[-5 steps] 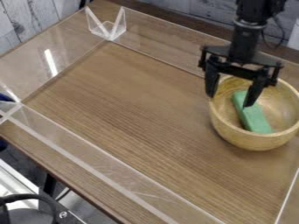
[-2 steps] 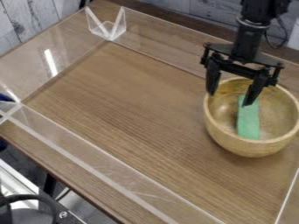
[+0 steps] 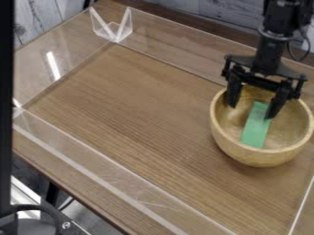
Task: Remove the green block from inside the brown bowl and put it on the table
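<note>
compared with the earlier frames, the bowl (image 3: pixel 221 138) sits a little further to the left of the view and nearer its bottom edge. the block (image 3: pixel 255 125) is inside it, lying on the bowl's floor, and has turned: at first its near end pointed toward the right, then almost straight down the view, and now it leans slightly to the left. the tool (image 3: pixel 254 103) has shifted a little to the right in the view. it is open, its dark fingers spread, one over the bowl's left side and the other above the inside, near the block's far end. whether either finger touches the bowl is hard to tell. a dark upright strip (image 3: pixel 5 83) now runs down the left edge of the view, where the earlier frames show the side of the worktop.

the worktop (image 3: pixel 123 101) is brown wood grain, with pale shine along its left part. low clear walls (image 3: pixel 98 172) edge it, and a small clear angular piece (image 3: pixel 113 26) stands near the far left corner. beyond that corner are grey wooden boards (image 3: pixel 31 18). at the bottom left is a black rounded thing (image 3: pixel 31 220) with a curved rim, partly cut off by the frame.
</note>
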`<state>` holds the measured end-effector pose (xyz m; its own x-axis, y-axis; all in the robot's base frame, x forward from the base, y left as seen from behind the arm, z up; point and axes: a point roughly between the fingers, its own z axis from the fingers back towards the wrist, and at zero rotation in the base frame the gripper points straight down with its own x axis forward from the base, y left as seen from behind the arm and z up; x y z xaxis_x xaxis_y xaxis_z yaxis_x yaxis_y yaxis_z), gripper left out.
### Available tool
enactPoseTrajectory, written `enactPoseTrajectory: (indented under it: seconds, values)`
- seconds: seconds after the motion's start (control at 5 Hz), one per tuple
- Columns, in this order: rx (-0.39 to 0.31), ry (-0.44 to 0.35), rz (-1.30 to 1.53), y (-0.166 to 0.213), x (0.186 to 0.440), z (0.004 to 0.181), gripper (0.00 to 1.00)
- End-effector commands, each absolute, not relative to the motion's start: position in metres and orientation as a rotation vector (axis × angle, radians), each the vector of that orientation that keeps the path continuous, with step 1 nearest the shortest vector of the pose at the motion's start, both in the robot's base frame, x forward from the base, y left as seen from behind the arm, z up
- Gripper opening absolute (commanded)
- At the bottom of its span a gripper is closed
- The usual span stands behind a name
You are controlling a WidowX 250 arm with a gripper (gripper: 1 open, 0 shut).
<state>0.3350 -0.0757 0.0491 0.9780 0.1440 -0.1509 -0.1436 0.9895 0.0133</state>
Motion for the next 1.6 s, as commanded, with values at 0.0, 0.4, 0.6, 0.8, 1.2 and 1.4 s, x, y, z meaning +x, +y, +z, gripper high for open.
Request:
enactPoseTrajectory:
  seconds: [0.0, 0.4, 0.6, 0.8, 1.2, 1.4]
  values:
    - [-0.040, 0.076, 0.134, -0.073, 0.354, 0.063, 1.00]
    - [-0.082, 0.076, 0.132, -0.069, 0.364, 0.057, 1.00]
    - [-0.111, 0.068, 0.140, -0.068, 0.370, 0.061, 1.00]
    - [-0.088, 0.018, 0.106, -0.076, 0.370, 0.071, 1.00]
    - [-0.105, -0.023, 0.049, -0.090, 0.364, 0.075, 1.00]
    - [-0.151, -0.033, 0.018, -0.097, 0.359, 0.076, 1.00]
